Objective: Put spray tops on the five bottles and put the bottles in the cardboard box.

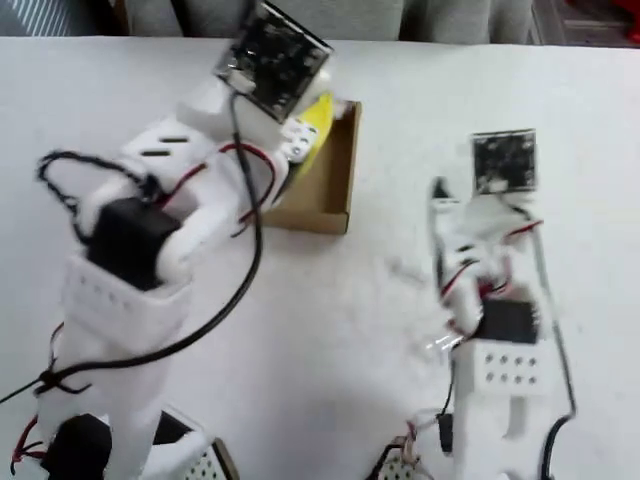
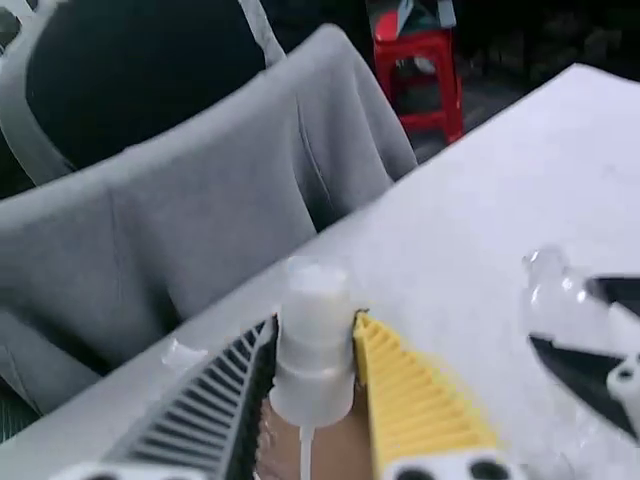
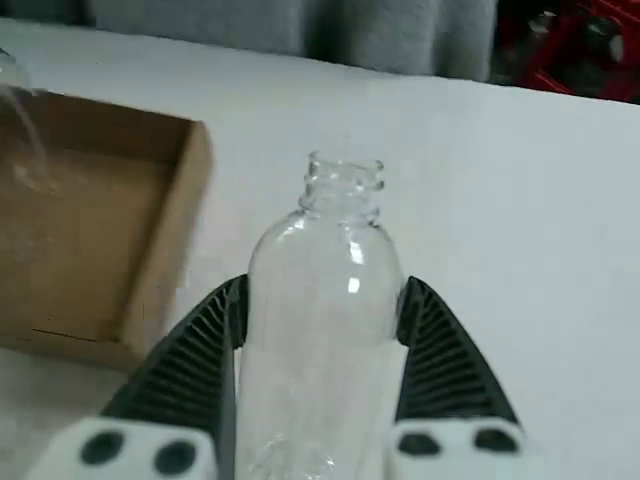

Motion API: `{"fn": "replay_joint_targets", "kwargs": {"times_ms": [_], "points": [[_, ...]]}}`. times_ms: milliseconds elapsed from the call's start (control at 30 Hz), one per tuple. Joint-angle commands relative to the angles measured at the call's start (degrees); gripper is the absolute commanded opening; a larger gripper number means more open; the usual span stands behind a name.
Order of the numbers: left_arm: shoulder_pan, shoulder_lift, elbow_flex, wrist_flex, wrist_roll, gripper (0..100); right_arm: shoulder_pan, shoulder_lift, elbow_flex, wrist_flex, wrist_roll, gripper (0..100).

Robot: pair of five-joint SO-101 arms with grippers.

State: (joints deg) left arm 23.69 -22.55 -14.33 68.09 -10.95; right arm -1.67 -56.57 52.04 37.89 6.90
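– Closest in, the right gripper (image 3: 322, 292) has its black ribbed fingers (image 3: 195, 350) pressed against both sides of a clear bottle (image 3: 320, 330).

– Does the bottle have a top on?

– No. Its threaded neck (image 3: 345, 180) is bare and open, and it points away from the wrist.

– Where is it relative to the cardboard box (image 3: 178, 235)?

– Just beside the box, off one of its side walls and outside it, over the white table (image 1: 400, 320). I cannot tell whether the bottle's base touches the table.

– And the left gripper (image 2: 315, 335)?

– It is directly above the box, toward the end farthest from the arms' bases. It is clamped on a white spray top (image 2: 316, 300). A grey finger (image 2: 215, 400) sits on one side of the collar and a yellow finger (image 2: 410, 400) on the other.

– Is the spray top upright?

– Yes, head up. Its thin white tube (image 2: 303, 455) hangs straight down between the fingers, with the brown cardboard of the box under it.

– So the top and the bottle are apart?

– Yes. The top is over the box and the bottle is off to the box's side, each held by its own gripper.

– Anything past the box?

– Beyond the box and the table's far edge there is a grey chair (image 2: 200, 210). A red stool (image 2: 420, 50) stands farther back.
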Motion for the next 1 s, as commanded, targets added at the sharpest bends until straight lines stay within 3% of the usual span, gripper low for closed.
{"fn": "replay_joint_targets", "kwargs": {"times_ms": [0,200,333,400,567,700,867,967], "points": [[-0.8,-3.4,-12.1,0.2,4.0,2,-11.8,-8.7,0.5,-1.4,-14.3,1.6],[-0.8,-3.4,-21.5,0.2,19.6,2,-26.2,-20.5,9.5,-8.0,-13.9,1.6],[-0.8,-3.4,-23.3,0.1,20.1,2,-29.4,-29.0,22.8,-19.2,-7.0,1.6],[-0.8,-3.3,-23.6,0.0,20.1,2,-31.3,-33.5,29.7,-23.5,-7.0,1.6],[-0.3,-3.3,-23.7,-3.8,20.1,2,-38.3,-43.2,40.0,-25.2,-6.5,1.6],[1.0,-3.3,-23.1,-6.7,20.1,2,-39.9,-46.9,42.1,-22.0,-6.5,1.6],[1.6,-3.4,-22.9,-1.0,20.9,2,-38.1,-46.0,42.4,-21.8,-6.5,1.6],[1.1,-3.4,-22.6,3.2,27.7,2,-37.9,-46.0,43.1,-22.0,-6.5,1.6]]}}
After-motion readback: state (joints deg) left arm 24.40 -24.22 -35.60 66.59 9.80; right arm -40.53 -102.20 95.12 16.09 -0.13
